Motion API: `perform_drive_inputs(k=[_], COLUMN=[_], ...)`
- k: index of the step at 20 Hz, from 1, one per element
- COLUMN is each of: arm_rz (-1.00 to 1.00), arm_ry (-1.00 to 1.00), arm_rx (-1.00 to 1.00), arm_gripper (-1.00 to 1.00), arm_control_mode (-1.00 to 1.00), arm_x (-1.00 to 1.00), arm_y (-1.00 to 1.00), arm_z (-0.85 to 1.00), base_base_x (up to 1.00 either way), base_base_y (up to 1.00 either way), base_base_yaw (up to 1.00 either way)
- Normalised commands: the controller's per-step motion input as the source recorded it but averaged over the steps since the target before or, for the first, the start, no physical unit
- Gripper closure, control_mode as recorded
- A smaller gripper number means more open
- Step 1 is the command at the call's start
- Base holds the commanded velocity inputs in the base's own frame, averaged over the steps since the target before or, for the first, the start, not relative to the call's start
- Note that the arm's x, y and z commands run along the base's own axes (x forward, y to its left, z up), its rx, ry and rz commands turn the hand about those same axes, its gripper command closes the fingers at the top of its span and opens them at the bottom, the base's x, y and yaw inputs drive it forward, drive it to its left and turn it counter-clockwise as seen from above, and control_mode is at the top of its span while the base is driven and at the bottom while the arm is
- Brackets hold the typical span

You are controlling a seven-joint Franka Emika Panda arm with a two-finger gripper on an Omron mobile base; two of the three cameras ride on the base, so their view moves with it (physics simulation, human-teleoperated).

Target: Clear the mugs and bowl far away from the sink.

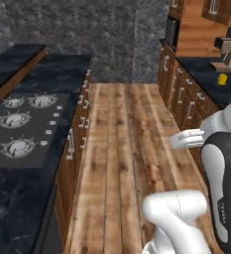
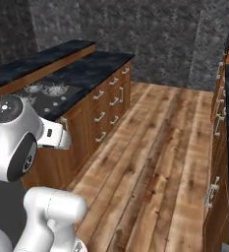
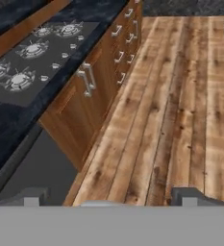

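Observation:
A small yellow mug [image 1: 222, 79] stands on the dark counter [image 1: 202, 73] at the far right, beside a coffee machine [image 1: 230, 51]. My gripper [image 3: 112, 197] is open, its two dark fingertips [image 3: 32, 196] spread wide with nothing between them. It hangs over the wooden floor of the aisle and looks down past the stove-side cabinets, far from the mug. The arm's white hand [image 1: 186, 139] reaches forward over the floor. The bowl and the sink are out of view.
A black stovetop [image 1: 24, 124] with several burners lies in the left counter, above wooden drawers with metal handles [image 3: 88, 78]. Cabinets line the right side [image 1: 184, 99]. The plank floor [image 1: 122, 144] runs to a grey stone wall.

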Motion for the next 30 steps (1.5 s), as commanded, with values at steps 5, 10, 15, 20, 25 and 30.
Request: perform_drive_inputs(k=[5, 10, 15, 20, 25, 30], arm_rz=[0.0, 0.0, 0.0, 0.0, 0.0, 0.0], arm_ry=[0.0, 0.0, 0.0, 0.0, 0.0, 0.0], arm_rx=[0.0, 0.0, 0.0, 0.0, 0.0, 0.0], arm_gripper=[-1.0, -1.0, -1.0, -1.0, -1.0, -1.0], arm_control_mode=[1.0, 1.0, 1.0, 1.0, 1.0, 1.0], arm_x=[0.0, 0.0, 0.0, 0.0, 0.0, 0.0], arm_y=[0.0, 0.0, 0.0, 0.0, 0.0, 0.0], arm_z=[0.0, 0.0, 0.0, 0.0, 0.0, 0.0], base_base_x=[0.0, 0.26, 0.97, 1.0, 1.0, 0.99], base_base_y=[-0.24, 0.17, 0.46, 0.36, 0.63, 0.66], base_base_yaw=[-0.92, -0.92, -0.63, -0.3, -0.21, -0.25])
